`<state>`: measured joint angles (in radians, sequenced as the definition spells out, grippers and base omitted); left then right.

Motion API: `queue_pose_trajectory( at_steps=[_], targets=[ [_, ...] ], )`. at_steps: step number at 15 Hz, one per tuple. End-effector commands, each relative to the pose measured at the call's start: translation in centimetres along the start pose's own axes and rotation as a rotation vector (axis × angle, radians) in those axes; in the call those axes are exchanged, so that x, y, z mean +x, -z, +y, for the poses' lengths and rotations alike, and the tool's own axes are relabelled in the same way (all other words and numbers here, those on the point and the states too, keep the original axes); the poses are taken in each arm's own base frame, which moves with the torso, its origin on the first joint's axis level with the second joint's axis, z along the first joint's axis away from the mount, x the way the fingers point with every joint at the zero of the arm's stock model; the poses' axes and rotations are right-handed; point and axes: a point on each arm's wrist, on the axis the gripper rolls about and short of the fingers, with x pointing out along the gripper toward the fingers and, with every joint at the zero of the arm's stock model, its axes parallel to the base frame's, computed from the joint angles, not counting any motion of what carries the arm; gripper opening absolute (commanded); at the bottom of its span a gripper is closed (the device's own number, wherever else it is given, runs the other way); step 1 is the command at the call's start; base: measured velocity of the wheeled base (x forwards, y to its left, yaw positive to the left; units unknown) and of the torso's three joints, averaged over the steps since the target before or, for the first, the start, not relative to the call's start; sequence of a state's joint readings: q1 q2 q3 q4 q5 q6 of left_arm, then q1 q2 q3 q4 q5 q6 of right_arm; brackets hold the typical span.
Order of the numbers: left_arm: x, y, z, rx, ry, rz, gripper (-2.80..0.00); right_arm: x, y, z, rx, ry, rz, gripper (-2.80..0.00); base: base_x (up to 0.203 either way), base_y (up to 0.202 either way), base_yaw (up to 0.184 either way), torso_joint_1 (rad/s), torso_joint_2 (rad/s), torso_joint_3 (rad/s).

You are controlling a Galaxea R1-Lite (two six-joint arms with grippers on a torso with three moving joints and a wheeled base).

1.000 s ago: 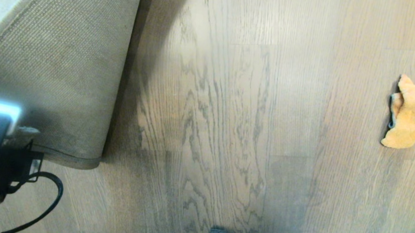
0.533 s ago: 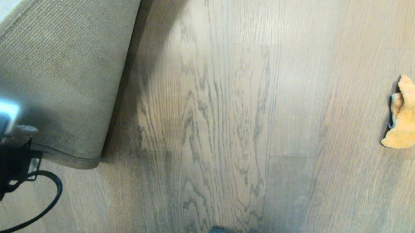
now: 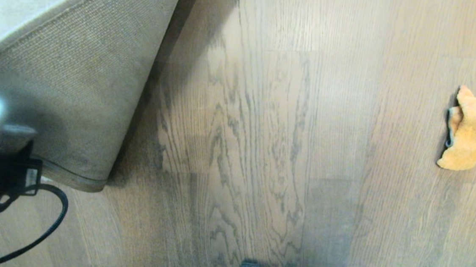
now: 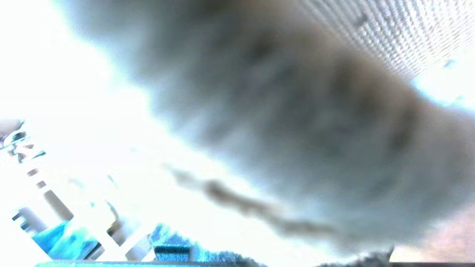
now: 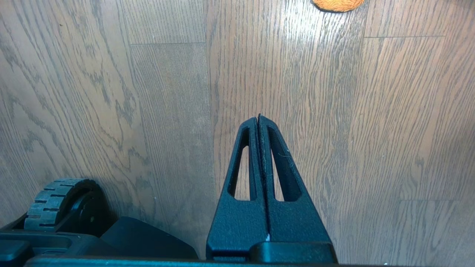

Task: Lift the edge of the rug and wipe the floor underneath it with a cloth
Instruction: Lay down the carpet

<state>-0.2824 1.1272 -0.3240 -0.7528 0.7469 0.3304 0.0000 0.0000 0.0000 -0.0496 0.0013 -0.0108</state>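
My left claw (image 3: 6,138) sits at the left margin of the head view, pinching the rug edge (image 3: 71,175) and holding its corner folded up so the tan mesh underside faces me. The cloth (image 3: 472,130) lies on the floor (image 3: 263,131) far over on the right, well apart from that claw, its long axis running away from me. My right claw (image 5: 258,118), pressed together and empty, hangs above bare planks with the cloth ahead of its tips, so I judge it the nearer arm to fetch it.
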Motion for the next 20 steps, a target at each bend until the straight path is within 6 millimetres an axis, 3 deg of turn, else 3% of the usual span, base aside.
queue_pose_trajectory(
  at_steps=[1, 9, 10, 20],
  targets=[
    [-0.73, -0.51, 0.22, -0.026, 0.018, -0.039, -2.80, 0.01, -0.01, 0.00, 0.000, 0.000, 0.000, -2.80, 0.000, 0.000, 0.000, 0.000, 0.00, 0.000],
    [-1.01, -1.07, -0.03, -0.038, 0.049, -0.063, -2.80, 0.01, -0.01, 0.00, 0.000, 0.000, 0.000, -2.80, 0.000, 0.000, 0.000, 0.000, 0.00, 0.000],
    [-1.16, -1.13, -0.04, -0.041, 0.057, -0.069, 0.00, 0.01, -0.01, 0.00, 0.000, 0.000, 0.000, -2.80, 0.000, 0.000, 0.000, 0.000, 0.00, 0.000],
    [-1.38, -1.31, 0.04, -0.054, 0.060, -0.084, 0.00, 0.01, -0.01, 0.00, 0.000, 0.000, 0.000, -2.80, 0.000, 0.000, 0.000, 0.000, 0.00, 0.000]
  ],
)
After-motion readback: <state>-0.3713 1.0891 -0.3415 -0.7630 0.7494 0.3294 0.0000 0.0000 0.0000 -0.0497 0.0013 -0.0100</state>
